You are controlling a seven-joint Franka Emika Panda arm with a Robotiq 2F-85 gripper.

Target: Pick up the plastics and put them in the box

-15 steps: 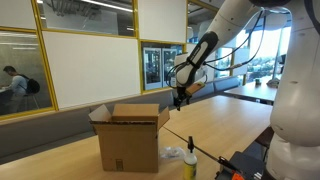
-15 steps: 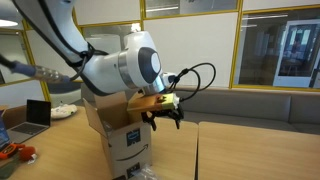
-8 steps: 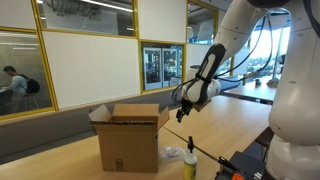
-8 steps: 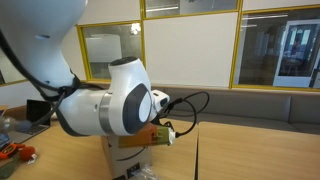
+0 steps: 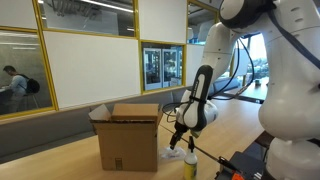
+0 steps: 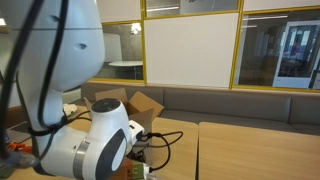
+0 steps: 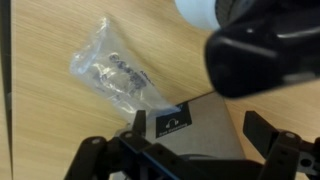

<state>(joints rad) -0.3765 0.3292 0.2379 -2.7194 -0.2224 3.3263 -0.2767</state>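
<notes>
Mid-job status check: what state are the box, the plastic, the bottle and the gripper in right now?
Cardboard box: upright, top flaps open.
Plastic wrapper: crumpled, lying on the table, not gripped.
Bottle: standing upright.
Gripper: open, empty, hanging above the table near the wrapper.

plastic bag (image 7: 115, 68): clear thin film, crumpled; glossy glints along the creases.
table (image 7: 55, 125): pale wood grain, smooth, low sheen.
cardboard box (image 5: 130, 140): brown card, matt, printed surface.
arm casing (image 5: 222, 45): white, smooth, slight gloss; looks like moulded plastic.
gripper (image 7: 190, 165): black, matt.
</notes>
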